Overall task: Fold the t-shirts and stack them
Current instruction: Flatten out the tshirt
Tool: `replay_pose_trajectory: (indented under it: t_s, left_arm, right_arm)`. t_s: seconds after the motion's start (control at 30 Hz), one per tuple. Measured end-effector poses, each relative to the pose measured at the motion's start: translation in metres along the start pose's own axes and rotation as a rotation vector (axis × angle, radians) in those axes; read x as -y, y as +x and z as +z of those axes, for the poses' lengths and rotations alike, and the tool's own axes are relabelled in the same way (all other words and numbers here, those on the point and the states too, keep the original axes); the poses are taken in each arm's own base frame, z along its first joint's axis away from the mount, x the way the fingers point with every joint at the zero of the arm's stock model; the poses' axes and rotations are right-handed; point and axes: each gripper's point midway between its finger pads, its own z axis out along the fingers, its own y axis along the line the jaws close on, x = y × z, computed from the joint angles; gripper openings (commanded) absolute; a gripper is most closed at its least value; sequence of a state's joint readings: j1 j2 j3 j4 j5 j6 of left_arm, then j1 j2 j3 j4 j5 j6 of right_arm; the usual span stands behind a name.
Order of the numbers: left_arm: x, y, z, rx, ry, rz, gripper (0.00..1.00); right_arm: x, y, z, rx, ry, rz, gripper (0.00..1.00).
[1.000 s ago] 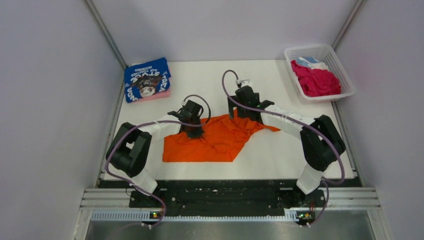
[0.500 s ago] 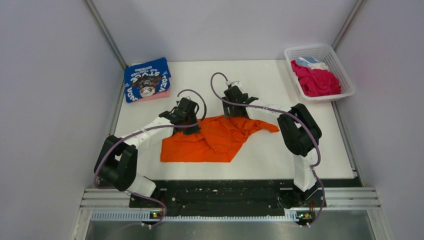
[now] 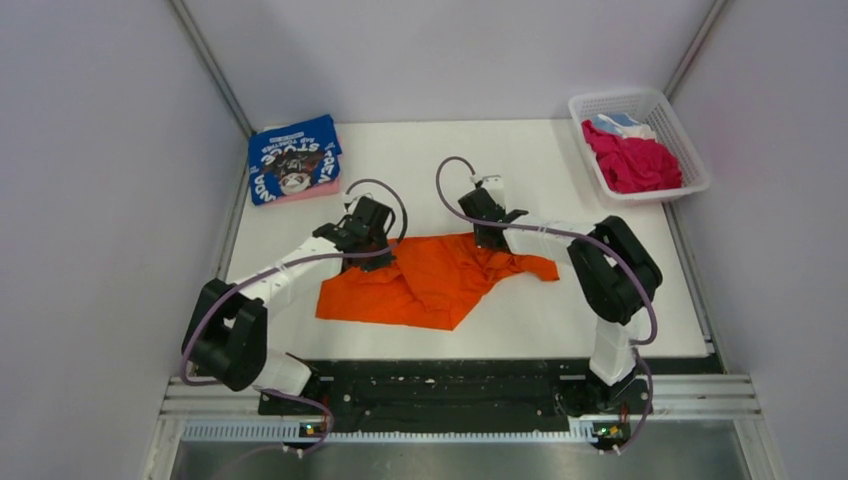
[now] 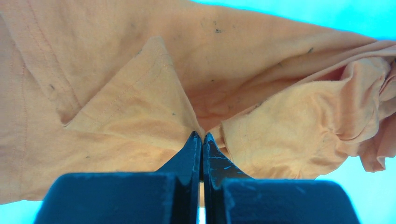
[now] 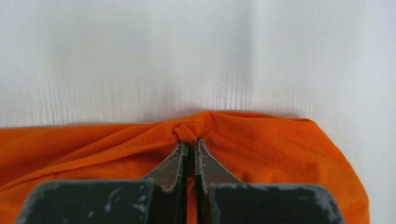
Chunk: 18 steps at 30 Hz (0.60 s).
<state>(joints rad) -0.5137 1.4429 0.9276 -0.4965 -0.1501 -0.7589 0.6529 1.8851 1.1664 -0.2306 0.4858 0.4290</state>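
Note:
An orange t-shirt (image 3: 430, 285) lies crumpled on the white table (image 3: 560, 170) in front of both arms. My left gripper (image 3: 380, 252) is shut on a pinch of its far left edge; the left wrist view shows the cloth (image 4: 140, 93) bunching at the left gripper (image 4: 202, 136). My right gripper (image 3: 487, 240) is shut on a fold of the shirt's far right edge, and in the right wrist view a knot of orange cloth (image 5: 280, 158) sits at the right gripper (image 5: 191, 140). A folded blue printed t-shirt (image 3: 293, 156) rests on a pink one (image 3: 300, 194) at the far left.
A white lattice basket (image 3: 680, 130) at the far right corner holds crumpled magenta (image 3: 636, 163) and light-blue (image 3: 618, 124) t-shirts. Grey walls close in the table on the left, back and right. A black rail runs along the near edge.
The right gripper came down onto the shirt's far edge and went from open to shut on it. The left arm rose a little, lifting its pinch of the shirt.

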Motion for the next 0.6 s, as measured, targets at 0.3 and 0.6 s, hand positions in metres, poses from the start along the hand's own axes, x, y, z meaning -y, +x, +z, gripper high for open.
replay_pose_trajectory:
  t_s: [0.3,0.6]
  left_arm:
    - [-0.007,-0.020,-0.024,0.079,-0.041,0.000,0.00]
    - [0.040,-0.123,-0.169,0.495,0.233,-0.014,0.00]
  right_arm:
    - [0.024,-0.039,-0.055,0.156,-0.019,0.055,0.00]
    - [0.056,-0.160,-0.241,0.639,-0.313,0.143,0.00]
